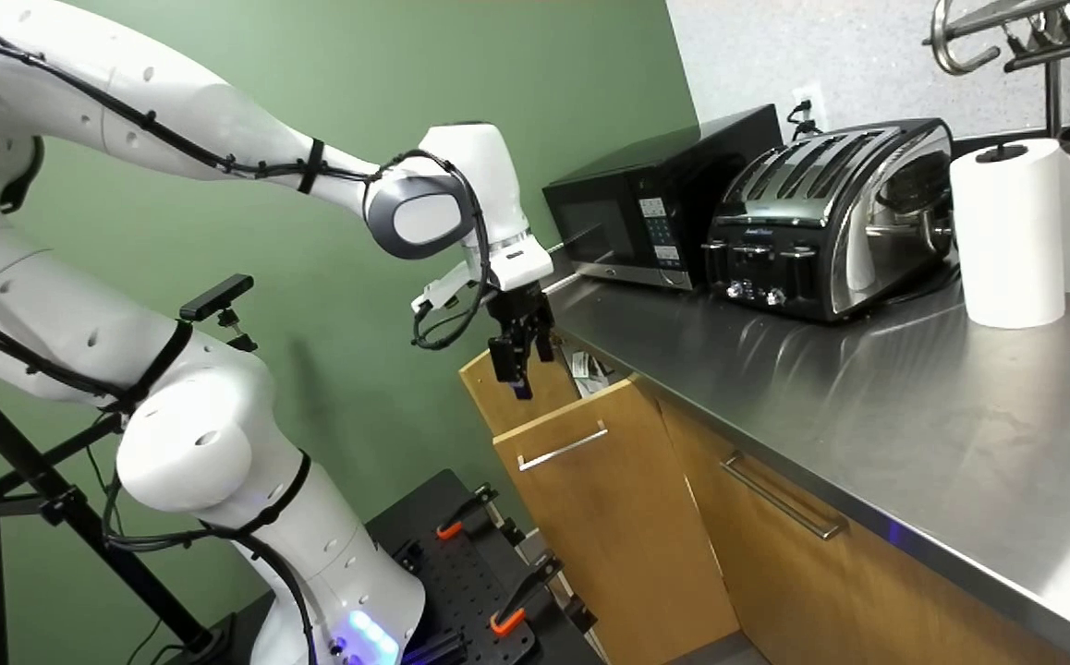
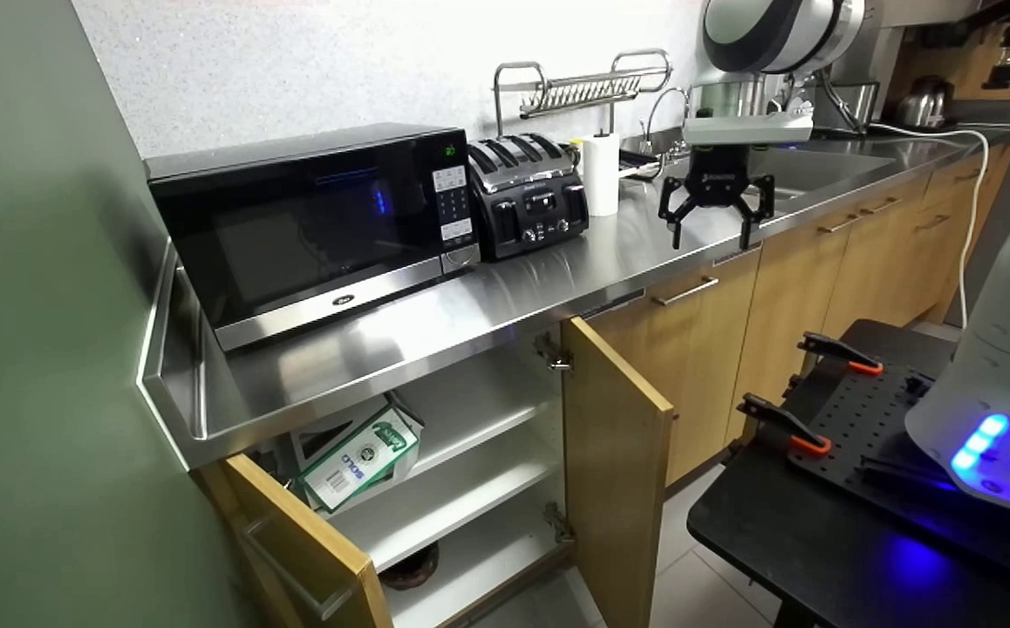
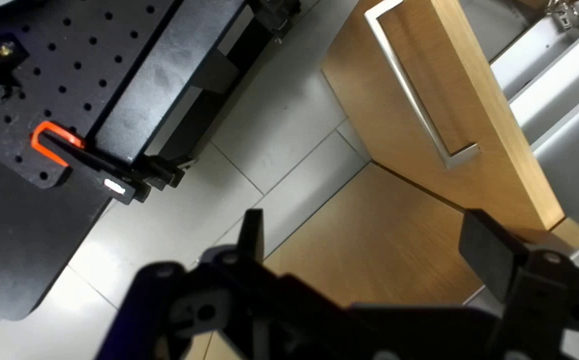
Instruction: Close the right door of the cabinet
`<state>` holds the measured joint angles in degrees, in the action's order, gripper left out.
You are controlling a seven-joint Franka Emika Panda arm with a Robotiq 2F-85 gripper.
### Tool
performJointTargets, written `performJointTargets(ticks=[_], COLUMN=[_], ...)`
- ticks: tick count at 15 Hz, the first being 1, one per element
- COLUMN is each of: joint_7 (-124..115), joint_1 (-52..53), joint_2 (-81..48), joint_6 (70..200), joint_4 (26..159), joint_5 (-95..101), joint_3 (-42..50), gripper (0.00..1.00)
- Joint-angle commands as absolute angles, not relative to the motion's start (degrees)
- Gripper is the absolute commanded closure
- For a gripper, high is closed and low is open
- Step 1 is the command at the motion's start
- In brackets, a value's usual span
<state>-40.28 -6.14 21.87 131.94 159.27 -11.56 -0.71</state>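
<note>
Right door (image 2: 617,471) juts on hinges (image 2: 555,351) past the surface's (image 2: 514,283) front edge, the claw (image 2: 711,241) spread, empty, probably for pushing.

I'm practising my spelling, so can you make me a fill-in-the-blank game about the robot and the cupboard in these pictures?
1. The right door of the cabinet stands wide ____.
2. In both exterior views, the toaster is to the ____ of the microwave.
3. The clamps on the black table have bright ____ parts.
4. The robot's jaws are spread apart and hold ____.

Missing words: open; right; orange; nothing.
</note>
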Motion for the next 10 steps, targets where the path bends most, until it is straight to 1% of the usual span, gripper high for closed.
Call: performJointTargets(ticks=[1, 5, 8, 9, 10], joint_7=[-34.81, -23.92, -15.82, -13.99, -16.65], joint_1=[-7.77, -6.32, -5.61, -5.54, -7.12], joint_2=[14.17, 9.27, 6.36, 5.34, 6.76], joint_6=[134.67, 134.32, 131.49, 130.69, 132.27], joint_4=[157.92, 158.94, 159.22, 159.21, 159.37], joint_5=[-19.52, -37.83, -52.55, -55.76, -50.76], joint_3=[5.74, 10.74, 10.03, 9.32, 8.94], gripper=[0.0, 0.0, 0.0, 0.0, 0.0])
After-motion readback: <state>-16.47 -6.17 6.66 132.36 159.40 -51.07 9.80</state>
